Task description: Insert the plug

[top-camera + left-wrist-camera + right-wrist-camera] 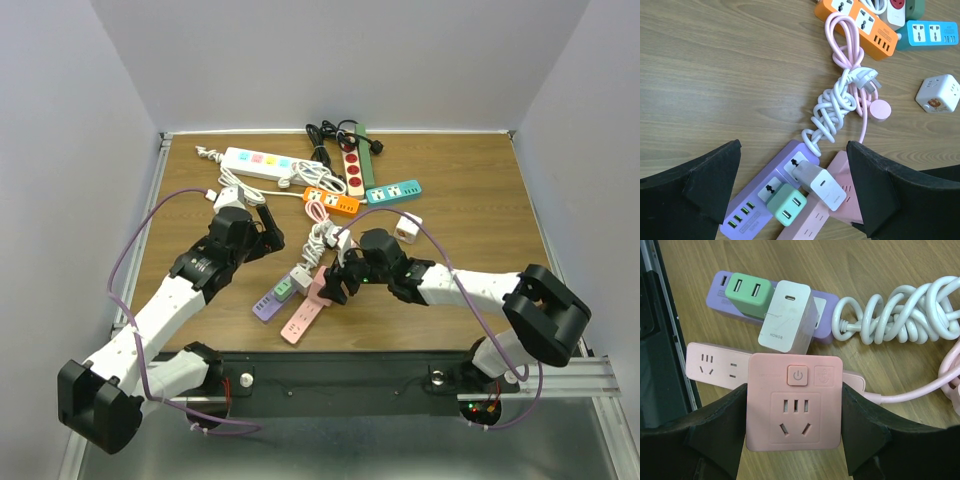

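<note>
The wooden table [470, 230] is littered with power strips, and I take the purple power strip [268, 303] near its front edge as my marker. The left arm reaches in from the left of that strip. The left gripper [266, 226] hangs on the strip's far side with its jaws spread wide and nothing between them. The right arm comes in from the right of the strip. The right gripper [794, 389] is clamped on a pink socket adapter [795, 405], one finger pressed to each side.

A pink power strip [715, 365] lies just beside the purple one, on its right and running the same way. The adapter sits directly over this pink strip, face up, its power button towards the purple strip. I cannot tell whether its pins are seated.

Well behind the purple strip lie a long white power strip [258, 163], an orange one [330, 201] and a teal one [393, 191]. A bundled white cable [832, 107] runs off the purple strip's far end. On the strip stand a tilted white charger [787, 315] and a green USB charger [747, 292]
</note>
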Controlling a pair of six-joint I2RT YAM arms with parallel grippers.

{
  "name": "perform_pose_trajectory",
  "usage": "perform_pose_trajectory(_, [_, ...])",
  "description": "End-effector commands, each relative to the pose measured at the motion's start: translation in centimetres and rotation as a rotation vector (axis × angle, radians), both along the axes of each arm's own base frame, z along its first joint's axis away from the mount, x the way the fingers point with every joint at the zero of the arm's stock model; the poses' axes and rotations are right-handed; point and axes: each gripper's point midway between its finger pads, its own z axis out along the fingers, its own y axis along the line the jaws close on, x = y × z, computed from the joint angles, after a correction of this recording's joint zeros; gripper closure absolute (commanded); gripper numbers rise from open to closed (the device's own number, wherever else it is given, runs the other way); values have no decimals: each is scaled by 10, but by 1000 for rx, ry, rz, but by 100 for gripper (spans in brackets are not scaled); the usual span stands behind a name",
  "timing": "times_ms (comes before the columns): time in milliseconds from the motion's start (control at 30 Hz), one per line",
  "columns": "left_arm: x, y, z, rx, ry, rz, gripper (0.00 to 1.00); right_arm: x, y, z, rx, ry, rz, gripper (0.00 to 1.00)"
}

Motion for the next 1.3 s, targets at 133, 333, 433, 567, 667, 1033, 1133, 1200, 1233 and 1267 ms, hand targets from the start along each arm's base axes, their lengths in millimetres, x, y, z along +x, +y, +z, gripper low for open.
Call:
perform_pose_trajectory(133, [5,1,8,-8,-39,-11,1,7,12,16,81,-74,-9,100])
perform_pose_trajectory(333, [4,1,8,-19,-41,-13,1,8,11,12,82,-79,-14,100])
perform_pose_trajectory(433, [4,0,5,-23,-35,-15,1,9,14,12,86,-81,-11,99])
perform_pose_trajectory(567, [4,0,4,-25,-30,-18,1,8,13,8,76,-75,-12,100])
perform_pose_trajectory(667, [4,0,5,-21,-34,-20,1,7,12,3,61,-66,-15,100])
perform_pose_trajectory(1033, [8,1,2,-18,-32,-22,1,-5,4,-23,-22,-61,-36,100])
perform_pose_trajectory(1133, [9,2,3,-16,-37,-24,1,-9,2,-29,-31,-53,-37,100])
perform_pose_trajectory(1200, [9,2,3,-14,-34,-25,1,-9,1,-34,-44,-50,-42,100])
perform_pose_trajectory(1233, [10,1,3,-15,-37,-27,1,-10,1,-38,-59,-47,-39,100])
perform_pose_trajectory(1267, [10,2,3,-13,-36,-26,1,-9,1,-39,-67,-50,-39,100])
